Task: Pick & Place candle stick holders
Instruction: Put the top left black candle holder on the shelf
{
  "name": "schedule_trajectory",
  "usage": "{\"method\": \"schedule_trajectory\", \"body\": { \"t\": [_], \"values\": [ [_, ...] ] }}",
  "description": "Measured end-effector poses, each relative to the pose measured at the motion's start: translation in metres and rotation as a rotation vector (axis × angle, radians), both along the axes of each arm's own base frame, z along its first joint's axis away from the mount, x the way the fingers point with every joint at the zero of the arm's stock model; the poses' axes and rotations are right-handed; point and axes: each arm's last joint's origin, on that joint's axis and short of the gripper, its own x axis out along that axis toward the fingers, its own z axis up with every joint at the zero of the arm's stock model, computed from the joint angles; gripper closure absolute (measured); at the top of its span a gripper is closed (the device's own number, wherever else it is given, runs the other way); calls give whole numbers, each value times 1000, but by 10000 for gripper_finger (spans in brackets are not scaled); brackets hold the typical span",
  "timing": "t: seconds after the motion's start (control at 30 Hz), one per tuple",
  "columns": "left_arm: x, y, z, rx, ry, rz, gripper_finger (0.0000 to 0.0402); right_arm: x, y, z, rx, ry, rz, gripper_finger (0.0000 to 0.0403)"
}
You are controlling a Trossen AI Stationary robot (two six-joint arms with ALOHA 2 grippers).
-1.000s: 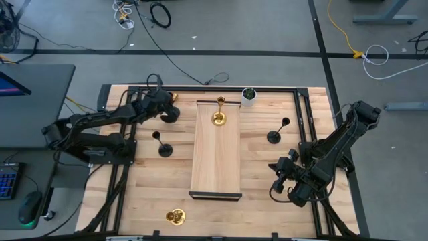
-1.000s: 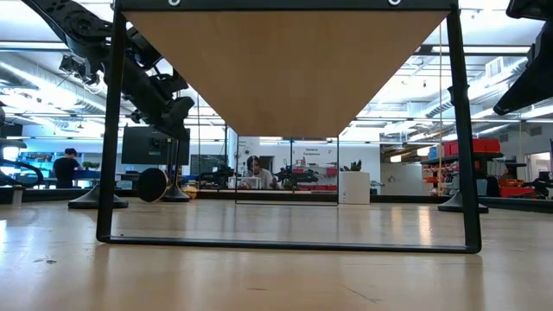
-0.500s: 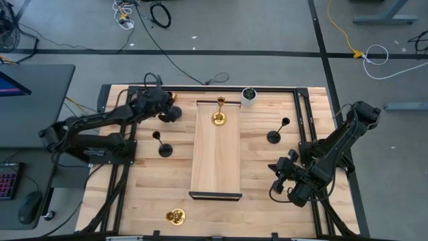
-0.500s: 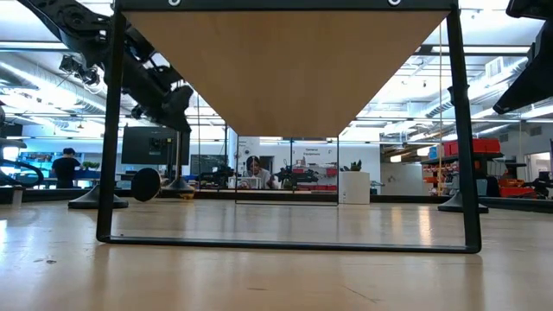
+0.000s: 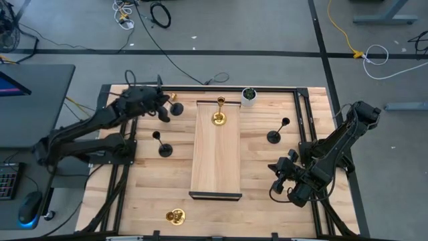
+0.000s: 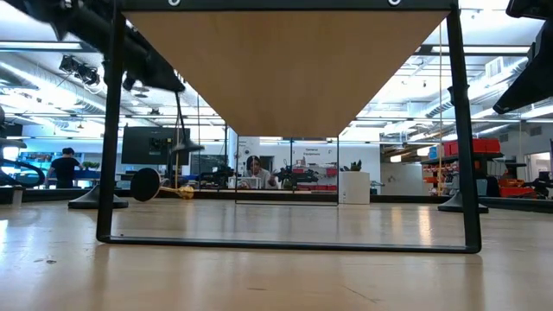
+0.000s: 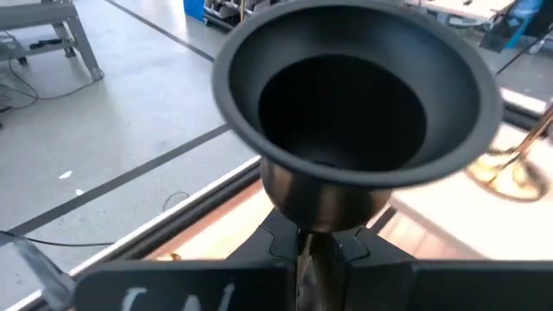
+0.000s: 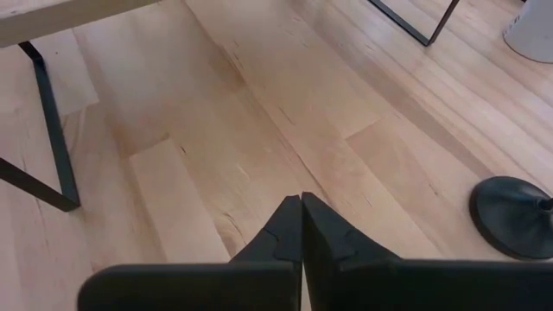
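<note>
Nearest the camera, a gold holder (image 5: 175, 215) lies at the table's (image 5: 261, 201) front edge. Right gripper (image 5: 277, 189) waits front-right, fingers pressed together on nothing. At the far-left corner, the left gripper (image 5: 162, 107) has its fingers clamped on a black candle stick holder (image 5: 175, 109), held tilted above the table.

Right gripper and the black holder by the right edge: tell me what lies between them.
Only bare table lies between the right gripper and that black holder, in the high view.

three black holders (image 5: 161, 144), three gold holders (image 5: 219, 115)
</note>
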Motion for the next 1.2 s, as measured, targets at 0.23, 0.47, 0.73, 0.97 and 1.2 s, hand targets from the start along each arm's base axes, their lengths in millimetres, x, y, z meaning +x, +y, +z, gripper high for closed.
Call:
{"method": "schedule_trajectory", "body": {
  "t": [0.23,0.47,0.73,0.97,1.2],
  "values": [
    [-4,-15,66,-36,-74,-142,389,0,0,0,-14,-16,-3,403],
    [19,-47,99,-44,-122,-437,389,1,-1,1,-30,-37,-8,403],
    [65,-96,94,-58,-143,-741,389,1,-1,1,-26,-34,-9,403],
    [86,-122,84,-100,-127,-780,389,1,-1,1,-26,-34,-9,403],
    [103,-146,80,-128,-151,-878,389,1,-1,1,-26,-35,-8,403]
  ]
}}
